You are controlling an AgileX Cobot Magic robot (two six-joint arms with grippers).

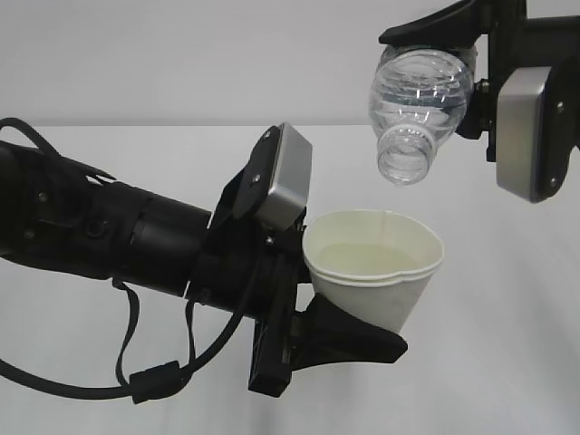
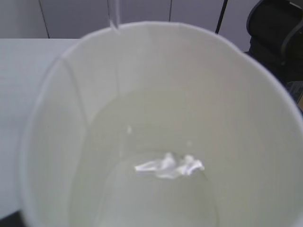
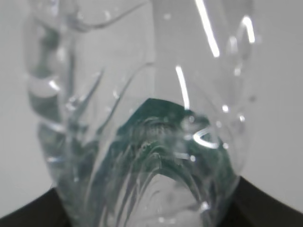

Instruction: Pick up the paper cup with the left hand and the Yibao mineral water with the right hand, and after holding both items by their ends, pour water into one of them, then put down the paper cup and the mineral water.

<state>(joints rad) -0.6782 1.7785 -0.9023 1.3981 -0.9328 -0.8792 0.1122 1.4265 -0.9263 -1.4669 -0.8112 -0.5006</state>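
The white paper cup hangs above the table, its rim pressed slightly out of round, with my left gripper part closed on its side. In the left wrist view the cup fills the frame and holds clear water; it hides my fingers. The Yibao mineral water, a clear ribbed bottle, is tipped mouth-down just above the cup's rim, uncapped. My right gripper is part closed on its body. In the right wrist view the bottle shows close up with its green label, dark fingers at the bottom corners.
Both arms work over a white table in front of a pale wall. Part of the dark right arm shows at the upper right in the left wrist view. The left arm's black cables loop low under it.
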